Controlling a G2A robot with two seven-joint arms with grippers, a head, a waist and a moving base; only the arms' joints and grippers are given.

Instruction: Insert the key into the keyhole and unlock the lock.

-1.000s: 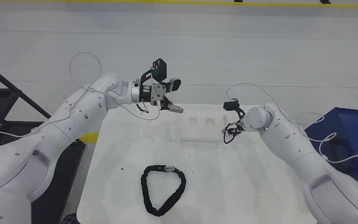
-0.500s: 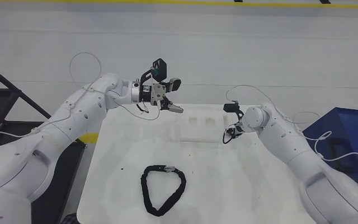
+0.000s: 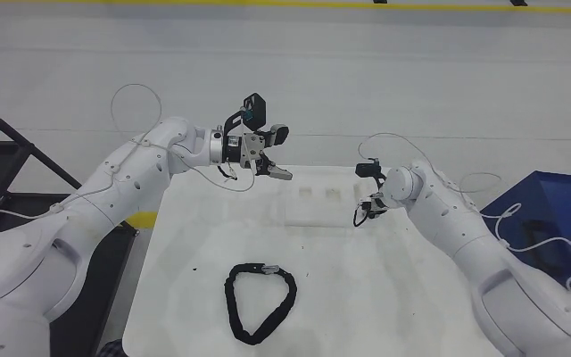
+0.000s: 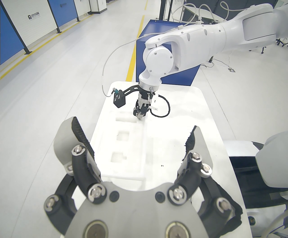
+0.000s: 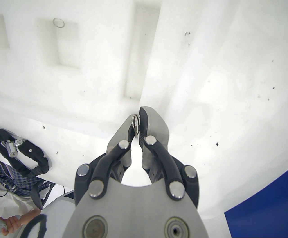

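right tool [image 5: 137, 117] pinches key [image 5: 135, 126] | foam tray [image 3: 308, 214] beneath | lock [image 3: 268, 269] well apart

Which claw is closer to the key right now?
Right. The right claw is shut on the key by the foam tray; the left claw hangs open beyond the tray's opposite end.

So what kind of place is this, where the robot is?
Probably a robot lab or a factory hall, not a home. See the long yellow floor line, the blue wall panels and the white work table.
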